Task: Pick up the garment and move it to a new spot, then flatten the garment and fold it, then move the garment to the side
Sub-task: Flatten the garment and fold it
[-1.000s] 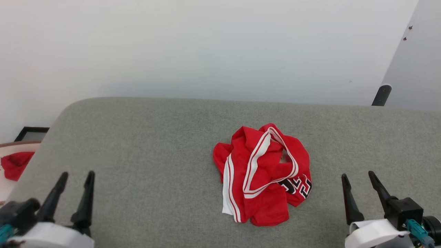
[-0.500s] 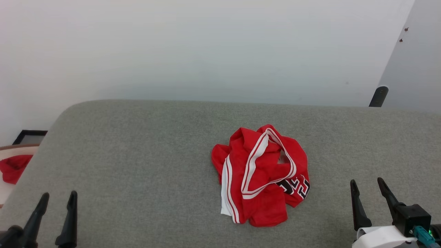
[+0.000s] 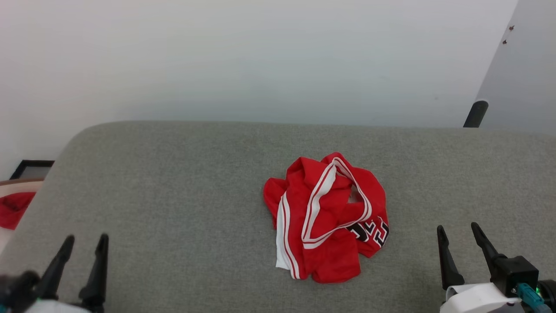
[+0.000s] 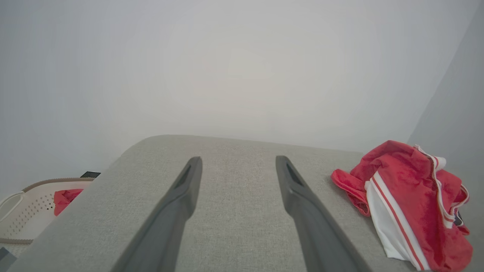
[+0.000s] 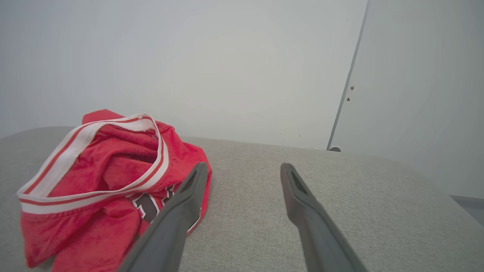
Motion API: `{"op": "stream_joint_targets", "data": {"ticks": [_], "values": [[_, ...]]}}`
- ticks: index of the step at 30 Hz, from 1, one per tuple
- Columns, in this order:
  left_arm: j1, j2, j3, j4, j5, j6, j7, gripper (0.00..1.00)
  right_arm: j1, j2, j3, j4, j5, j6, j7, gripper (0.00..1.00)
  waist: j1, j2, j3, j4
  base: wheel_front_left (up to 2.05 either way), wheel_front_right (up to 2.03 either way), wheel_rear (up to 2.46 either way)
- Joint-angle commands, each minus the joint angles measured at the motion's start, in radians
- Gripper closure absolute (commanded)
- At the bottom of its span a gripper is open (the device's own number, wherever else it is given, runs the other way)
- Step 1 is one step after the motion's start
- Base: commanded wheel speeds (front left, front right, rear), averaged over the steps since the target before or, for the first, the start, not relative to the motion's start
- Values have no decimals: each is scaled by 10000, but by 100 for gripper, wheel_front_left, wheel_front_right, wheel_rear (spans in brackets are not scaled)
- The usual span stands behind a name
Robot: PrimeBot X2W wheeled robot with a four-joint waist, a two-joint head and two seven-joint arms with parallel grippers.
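Note:
The garment [image 3: 328, 217], a red jersey with white and red striped trim and black-and-white lettering, lies crumpled in a heap at the middle of the grey cushioned surface [image 3: 173, 182]. It also appears at the right in the left wrist view [image 4: 408, 204] and at the left in the right wrist view [image 5: 102, 185]. My left gripper [image 3: 85, 240] stands open at the lower left, well apart from the jersey. At the lower right my right gripper [image 3: 458, 229] is open too, a short way right of the heap. Nothing lies between either pair of fingers.
A pale perforated basket [image 4: 26, 211] with a small red cloth bundle [image 3: 15, 208] in it stands off the surface's left end. A white wall rises behind the surface. A dark post [image 3: 475, 113] stands at the back right by a grey panel.
The head camera shifted slightly, so the whole picture moved. Both grippers dropped lower in the view and then rose a little. The garment lies as before.

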Motion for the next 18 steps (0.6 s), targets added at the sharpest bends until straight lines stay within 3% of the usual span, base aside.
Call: {"op": "stream_joint_targets", "data": {"ticks": [1,18], "values": [[-289,124,-106,-132,-189,-29,326,0,-190,6,63,5,4,1,-54,0,0,0,115,-63,0,0,0],[-3102,1067,-1939,-860,-2586,-73,5774,0,-904,7,102,-67,141,1,-54,0,0,0,1155,-1076,0,0,0]]}}
